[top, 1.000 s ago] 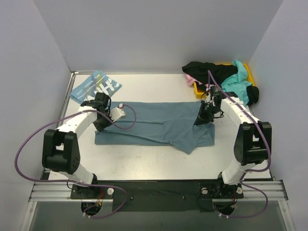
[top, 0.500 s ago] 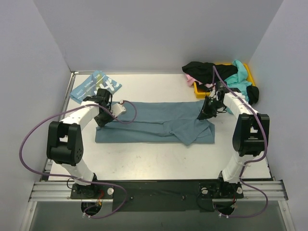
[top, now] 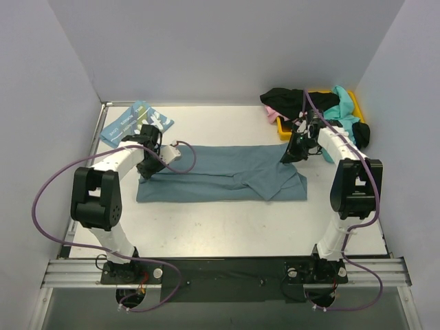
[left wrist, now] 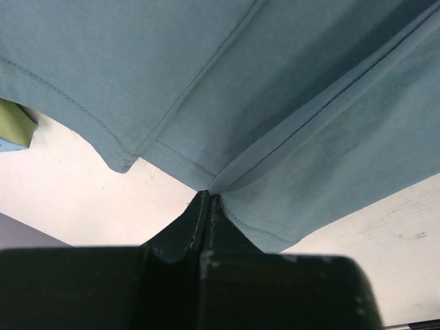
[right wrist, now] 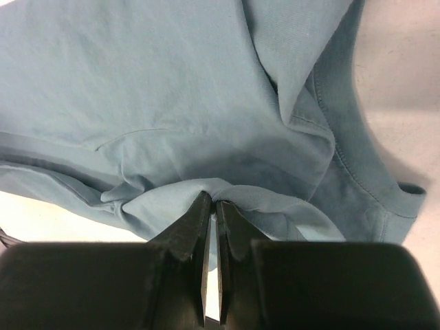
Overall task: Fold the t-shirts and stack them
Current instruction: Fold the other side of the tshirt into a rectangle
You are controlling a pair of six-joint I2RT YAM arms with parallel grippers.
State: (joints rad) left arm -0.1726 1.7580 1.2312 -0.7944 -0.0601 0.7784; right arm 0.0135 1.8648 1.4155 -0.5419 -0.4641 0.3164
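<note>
While pinched at both ends, slate-teal t-shirt [top: 227,175]: laid L-to-R across mid bench [top: 227,227], R part rumpled.
Left tool [left wrist: 207,201]: clamped on the shirt's L hem, cloth nipped btwn the tips.
Right tool [right wrist: 210,205]: closed tight on a cloth fold at the shirt's far-R edge.
Light-blue printed bag [top: 134,122]: flat, far-L corner, just beyond the teal shirt.
Yellow bin [top: 283,128]: far-R corner; black t-shirt [top: 292,100] & turquoise t-shirt [top: 340,113] heaped over it.

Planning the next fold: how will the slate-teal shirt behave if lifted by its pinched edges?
Likely floppy: the slate-teal shirt bunches into creases at the right gripper. Probably light, since the left gripper holds it by a thin pinch of hem. It would likely sag in the middle.
</note>
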